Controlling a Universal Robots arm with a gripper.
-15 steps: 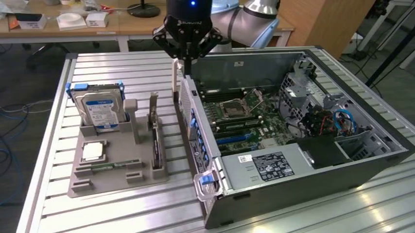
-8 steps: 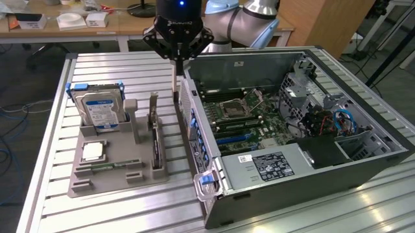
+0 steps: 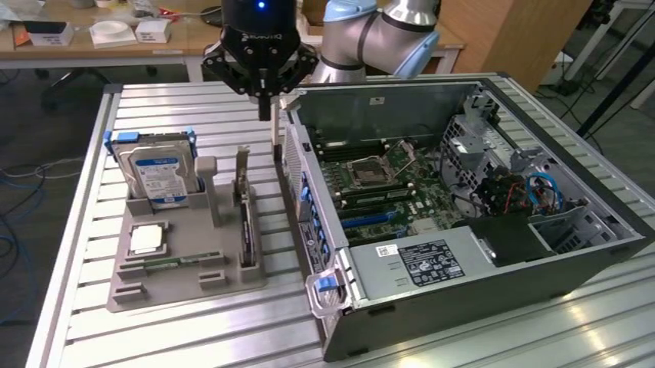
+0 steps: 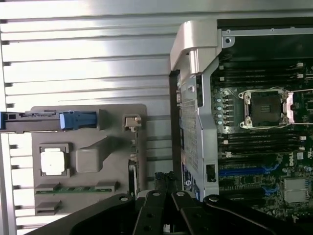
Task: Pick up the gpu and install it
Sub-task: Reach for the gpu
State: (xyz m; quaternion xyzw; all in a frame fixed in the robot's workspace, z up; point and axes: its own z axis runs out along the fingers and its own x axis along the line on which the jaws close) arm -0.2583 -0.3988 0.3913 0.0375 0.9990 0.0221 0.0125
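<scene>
- Green circuit board edge and a dark cooler face make up the gpu point(image 3: 247, 230), a thin flat card with a silver metal bracket at one end.
- It stands on its long edge in a slot of the grey holder tray point(image 3: 195, 285), lower than the claw point(image 3: 265, 115) and apart from it.
- Its long axis runs away from the claw toward the near edge of the slatted aluminium table point(image 3: 82, 337), roughly parallel to the wall of the open computer case point(image 3: 307, 222).
- The bracket end is the end nearest the claw, and the bracket rises upright there; the flat faces look toward the exterior view's left and right.
- The claw hangs above the table with its fingers pinched together, holding nothing.
- Beyond the gpu from the claw, in the same tray, are a hard drive point(image 3: 156, 172) in a blue caddy, a CPU point(image 3: 146, 239) and a RAM stick point(image 3: 169, 263).
- To the claw's other side lies the motherboard point(image 3: 409, 192) inside the case.
</scene>
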